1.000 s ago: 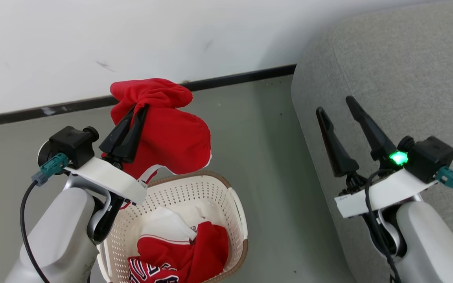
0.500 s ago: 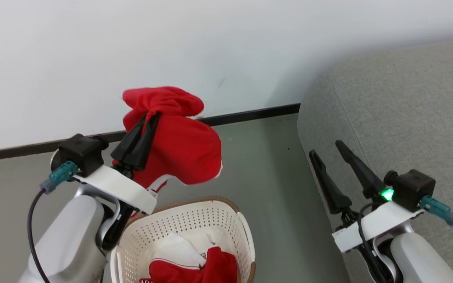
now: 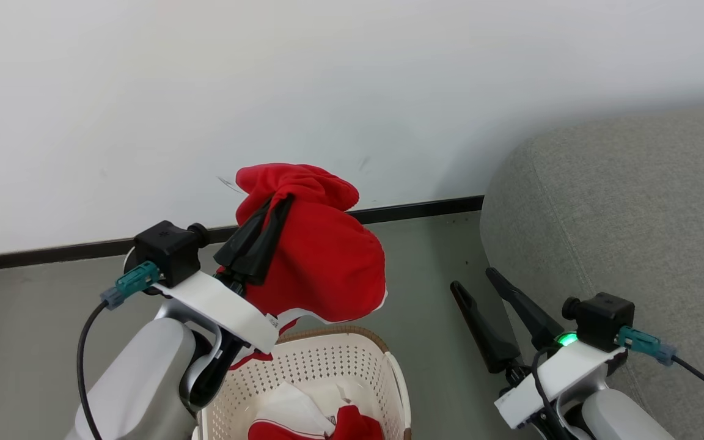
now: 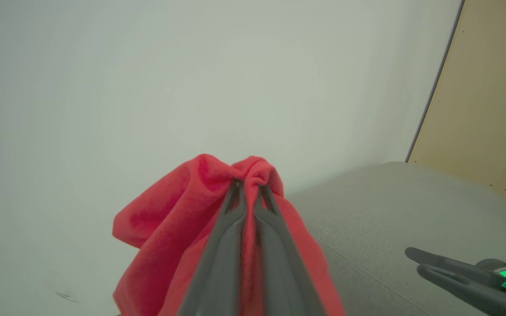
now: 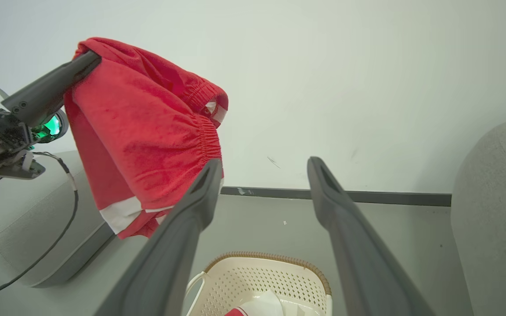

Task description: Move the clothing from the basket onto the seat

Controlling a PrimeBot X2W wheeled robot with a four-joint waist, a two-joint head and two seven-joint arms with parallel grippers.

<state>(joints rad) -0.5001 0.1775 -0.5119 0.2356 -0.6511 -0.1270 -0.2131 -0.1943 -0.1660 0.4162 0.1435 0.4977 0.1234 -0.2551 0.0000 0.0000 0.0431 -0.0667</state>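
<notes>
My left gripper (image 3: 278,205) is shut on a bunched fold of a plain red garment (image 3: 321,269), part of the clothing. The garment hangs in the air above the basket's (image 3: 327,373) far rim, and a white-trimmed hem dangles at its lower edge. In the left wrist view the gripper (image 4: 248,184) pinches the garment (image 4: 160,228) at its fingertips. More red clothing (image 3: 355,426) lies in the basket with a white piece. The grey seat (image 3: 621,232) stands to the right. My right gripper (image 3: 473,279) is open and empty beside the seat's near corner.
A white wall with a dark baseboard (image 3: 419,209) runs behind the basket. Grey floor (image 3: 431,275) separates basket and seat. A beige panel (image 4: 490,109) stands past the seat. Another grey upholstered piece (image 5: 29,232) lies behind my left arm.
The whole head view has shifted, so the basket and both arms sit lower in it. My left gripper still holds the red garment aloft; the right stays open.
</notes>
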